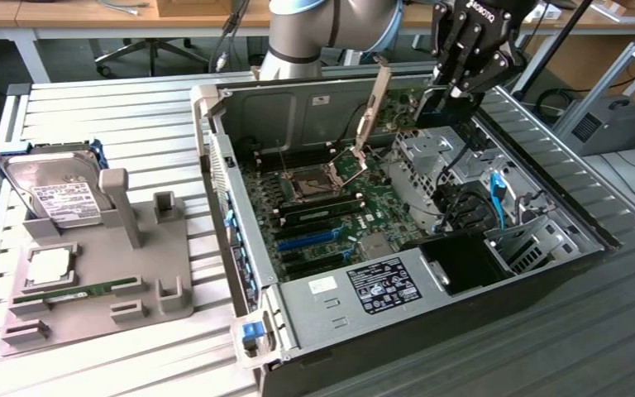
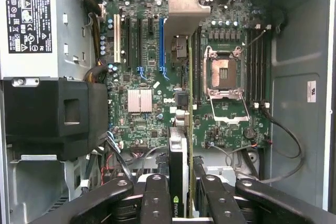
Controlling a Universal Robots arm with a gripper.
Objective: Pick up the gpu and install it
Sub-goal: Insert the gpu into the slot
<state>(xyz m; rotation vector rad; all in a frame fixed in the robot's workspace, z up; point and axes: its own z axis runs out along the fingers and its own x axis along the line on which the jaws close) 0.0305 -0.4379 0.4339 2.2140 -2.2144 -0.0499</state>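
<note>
- One gripper is clamping the gpu by its two flat faces. The fingers are pressing in on the card from either side, w/ nothing else btwn them.
- The gpu is hanging on edge above the mobo, over the open case. It isn't sitting in any slot yet.
- Likely reason for the edge-on hold: the slots are running along the board, so the card's lower edge is facing them for a straight push down.
- The bracket is pointing toward the rear wall. That's prob. b/c the bracket is meant to meet the openings there.
- The grip is sitting at the end away from the bracket, which is leaving the bracket end free of the fingers.
- Ext. view is giving height: card well clear of the board, arm coming in from the far side.
- It's also taking in the HDD and RAM stick, both lying on the grey jig, well apart from the case on the exterior view's left.
- Wrist view is looking down along the card's thin top edge, so it's giving line-up.
- There the card is running parallel to the blue slot, btwn it and the CPU socket.
- Which slot is lying under the card, I cannot tell; the card is hiding it.
</note>
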